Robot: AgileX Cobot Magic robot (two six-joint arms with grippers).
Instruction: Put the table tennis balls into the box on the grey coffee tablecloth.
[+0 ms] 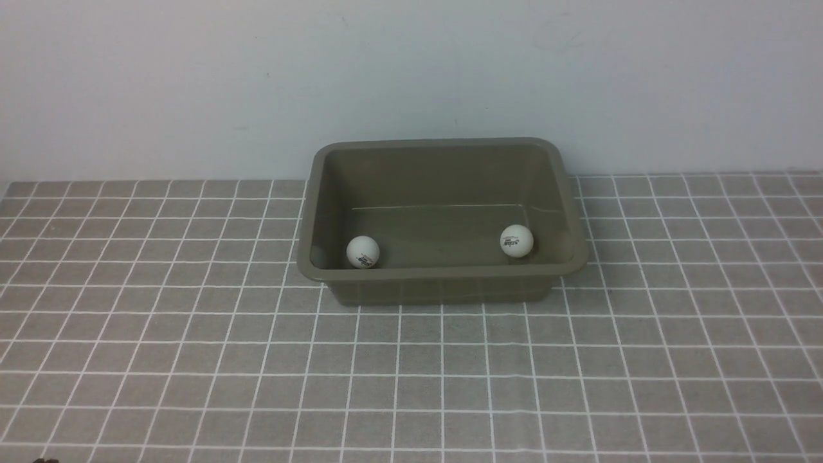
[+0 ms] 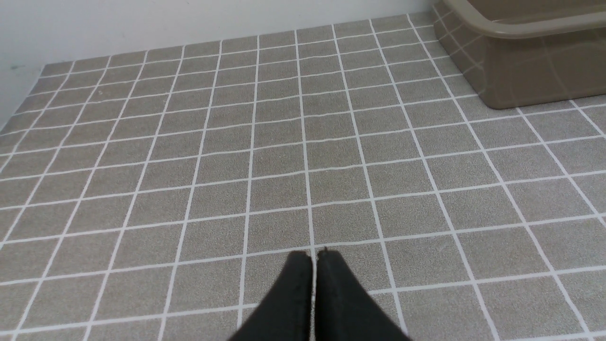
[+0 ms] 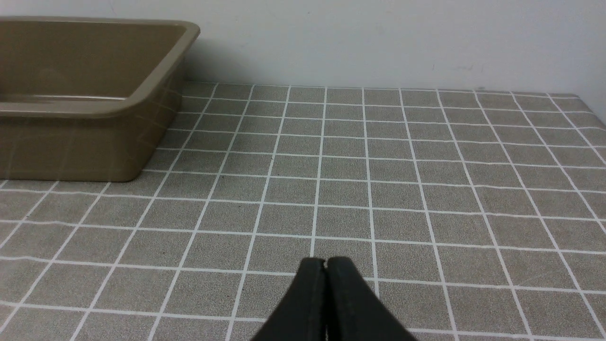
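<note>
The olive-brown box (image 1: 442,278) stands on the grey coffee tablecloth (image 1: 411,373) near the back wall. Two white table tennis balls lie inside it on its floor, one (image 1: 362,251) at the front left corner and one (image 1: 516,241) toward the right. Neither arm shows in the front view. In the left wrist view my left gripper (image 2: 314,255) is shut, empty, low over the cloth, with the box's corner (image 2: 525,71) far ahead. In the right wrist view my right gripper (image 3: 325,261) is shut, empty, over the cloth, with the box (image 3: 85,142) well ahead of it.
A plain pale wall (image 1: 411,77) rises right behind the box. The cloth's far edge meets the wall. Nothing else lies on the cloth around the box.
</note>
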